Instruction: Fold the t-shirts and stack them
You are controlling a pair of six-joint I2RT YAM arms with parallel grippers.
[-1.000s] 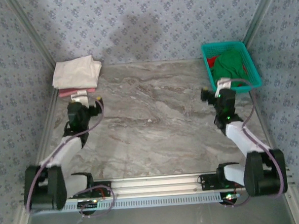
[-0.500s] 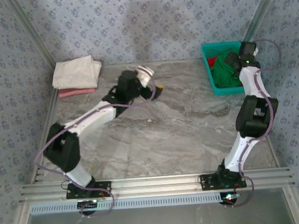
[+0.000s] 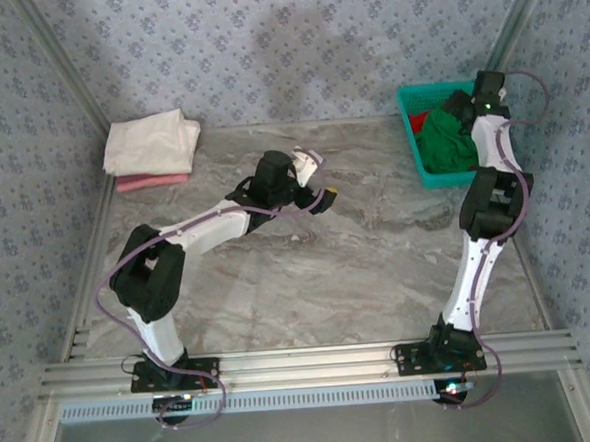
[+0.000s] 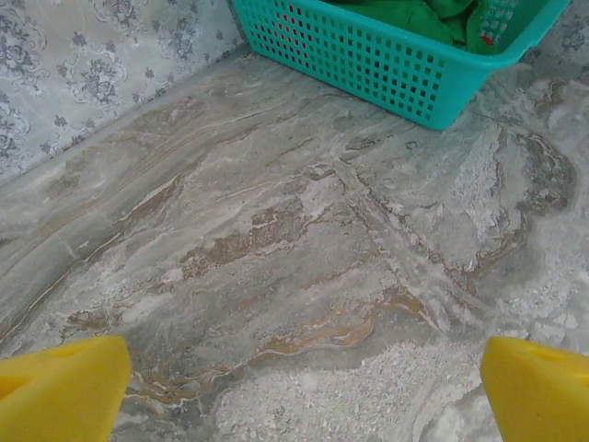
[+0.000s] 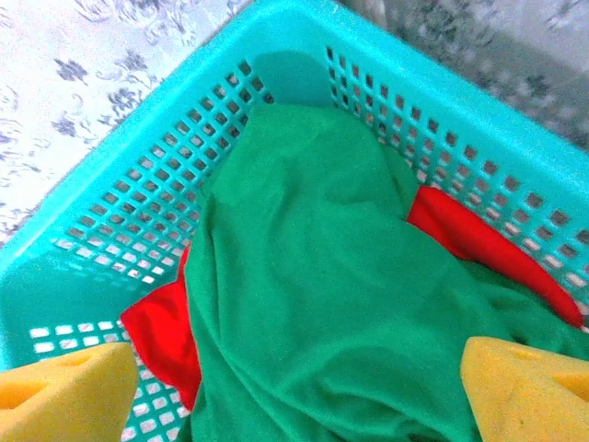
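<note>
Shirts: green t-shirt (image 5: pixel 322 304) is lying crumpled in the teal basket (image 5: pixel 120 212) at the far right corner, covering most of the red t-shirt (image 5: pixel 156 336).
Stack: cream-white t-shirt (image 3: pixel 150 140) is sitting folded on the pink t-shirt (image 3: pixel 152 182) at the far left corner.
Reach, left: left gripper (image 4: pixel 299 391) is hovering over the marble table (image 4: pixel 276 230) near its middle, yellow pads (image 4: pixel 60 387) standing wide apart, pinching nothing.
Reach, right: right gripper (image 5: pixel 294 391) is hanging above the green t-shirt, pads spread wide, gripping nothing.
</note>
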